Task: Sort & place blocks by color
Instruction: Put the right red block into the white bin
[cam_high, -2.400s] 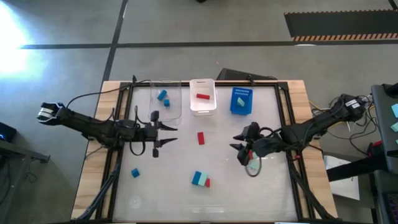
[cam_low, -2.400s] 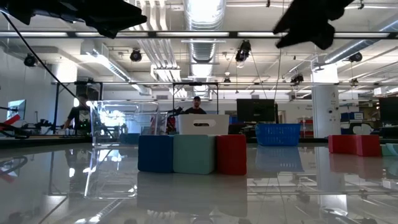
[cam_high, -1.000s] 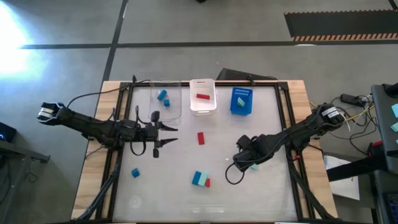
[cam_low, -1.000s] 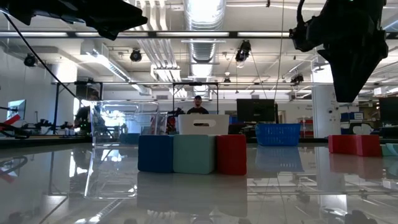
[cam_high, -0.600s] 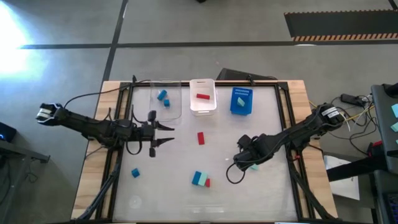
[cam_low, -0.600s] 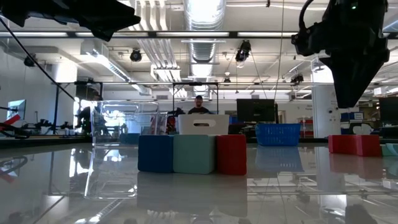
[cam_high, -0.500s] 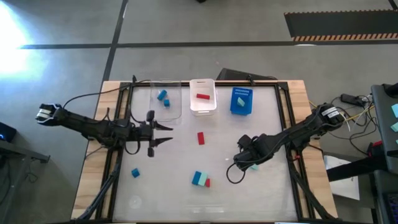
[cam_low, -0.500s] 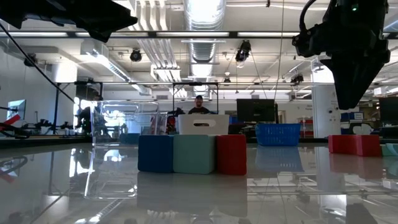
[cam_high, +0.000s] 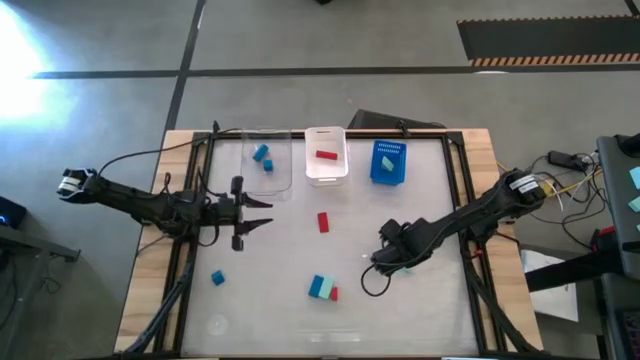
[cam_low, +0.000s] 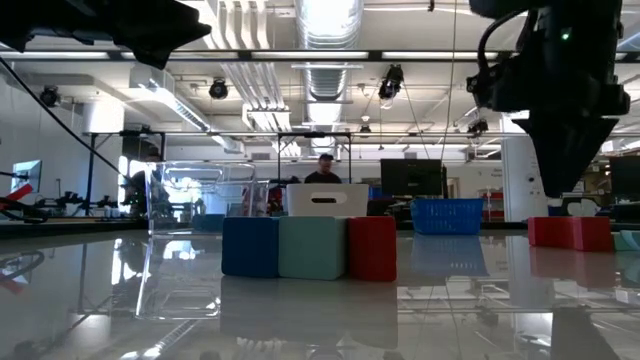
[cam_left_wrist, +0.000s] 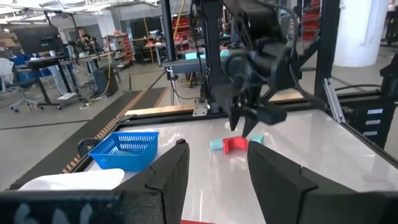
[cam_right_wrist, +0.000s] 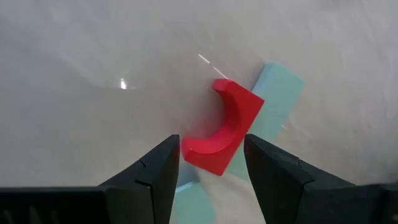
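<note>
High view: open left end effector (cam_high: 262, 213), open right end effector (cam_high: 378, 262), three bins (cam_high: 326, 176).

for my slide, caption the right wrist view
Open right end effector hovers over a red arch block lying against a mint block.

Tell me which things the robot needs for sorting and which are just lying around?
For the job: red arch block, mint block, red bar, blue cube, clear bin, white bin, blue basket, right gripper.

Just around: cables, a person far behind.
</note>
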